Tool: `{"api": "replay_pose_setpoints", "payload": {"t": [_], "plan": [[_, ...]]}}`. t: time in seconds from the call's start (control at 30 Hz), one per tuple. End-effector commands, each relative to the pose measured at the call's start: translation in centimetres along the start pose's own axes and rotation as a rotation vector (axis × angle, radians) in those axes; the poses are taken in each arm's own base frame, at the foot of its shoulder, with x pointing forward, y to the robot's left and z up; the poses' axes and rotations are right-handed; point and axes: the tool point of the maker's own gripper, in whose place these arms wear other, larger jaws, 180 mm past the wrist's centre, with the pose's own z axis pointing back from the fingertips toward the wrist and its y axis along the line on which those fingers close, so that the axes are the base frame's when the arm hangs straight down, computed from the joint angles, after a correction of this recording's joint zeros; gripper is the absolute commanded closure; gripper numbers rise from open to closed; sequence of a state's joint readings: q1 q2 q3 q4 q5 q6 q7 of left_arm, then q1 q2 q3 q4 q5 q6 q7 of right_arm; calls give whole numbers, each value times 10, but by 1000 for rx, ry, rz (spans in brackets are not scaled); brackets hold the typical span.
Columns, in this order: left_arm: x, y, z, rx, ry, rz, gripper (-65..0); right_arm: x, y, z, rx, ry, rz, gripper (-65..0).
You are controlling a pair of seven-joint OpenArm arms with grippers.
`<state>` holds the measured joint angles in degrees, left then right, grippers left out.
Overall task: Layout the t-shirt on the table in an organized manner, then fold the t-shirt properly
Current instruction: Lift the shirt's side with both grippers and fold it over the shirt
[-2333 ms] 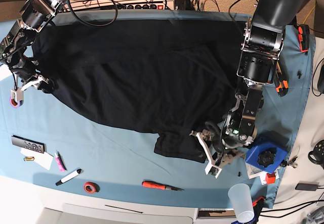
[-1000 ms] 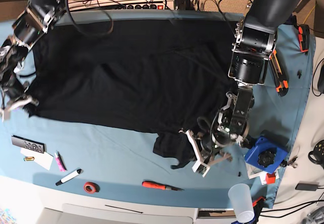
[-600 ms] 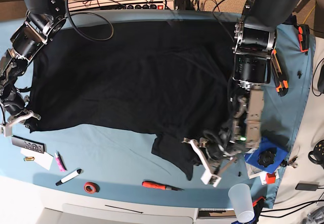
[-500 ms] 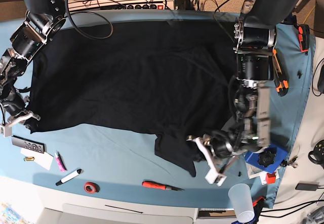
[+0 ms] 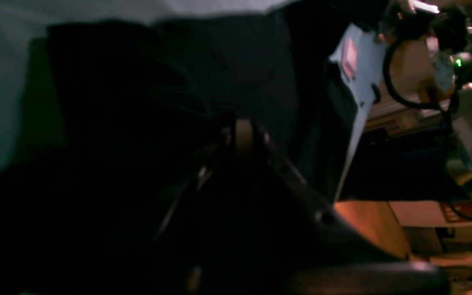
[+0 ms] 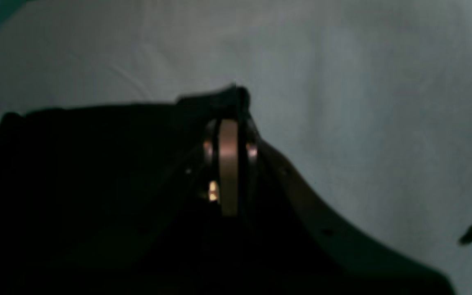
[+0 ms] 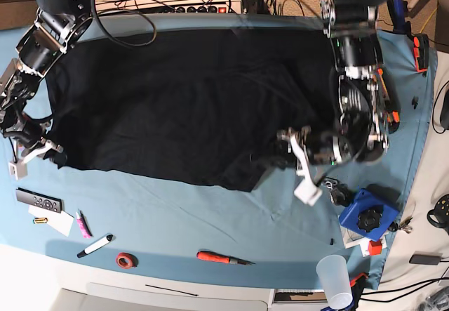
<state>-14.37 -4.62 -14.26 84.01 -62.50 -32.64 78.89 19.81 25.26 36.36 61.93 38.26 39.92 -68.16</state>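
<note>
The large black soft t-shirt point(image 7: 189, 100) lies mostly spread on the light blue cloth bench point(image 7: 175, 220) (laying out unfinished, no fold made); both arms' fingers point(image 6: 228, 123) are clenched on its near edge.

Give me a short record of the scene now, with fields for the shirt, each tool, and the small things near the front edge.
shirt: black t-shirt, spread over the blue table, one part bunched near the left tool
left tool: shut on the t-shirt
right tool: shut on the t-shirt's edge
front items: remote, marker, red tape roll, red screwdriver, cup
</note>
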Motion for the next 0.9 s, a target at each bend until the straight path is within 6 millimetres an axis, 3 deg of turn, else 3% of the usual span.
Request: {"api": "replay_pose_setpoints", "payload": {"t": [0.0, 0.2, 0.37, 0.6, 0.87], "plan": [[16, -12, 4, -27, -54, -40, 0, 22, -2, 10, -5, -61, 22, 0], [-12, -37, 19, -3, -57, -98, 0, 0, -15, 16, -28, -33, -10, 0], [-19, -54, 39, 42, -99, -153, 0, -1, -27, 31, -28, -88, -85, 0], [-2, -42, 76, 175, -187, -191, 0, -2, -36, 47, -19, -100, -115, 0], [-7, -25, 98, 251, -222, -141, 0, 4, -43, 58, -30, -104, -106, 0]]}}
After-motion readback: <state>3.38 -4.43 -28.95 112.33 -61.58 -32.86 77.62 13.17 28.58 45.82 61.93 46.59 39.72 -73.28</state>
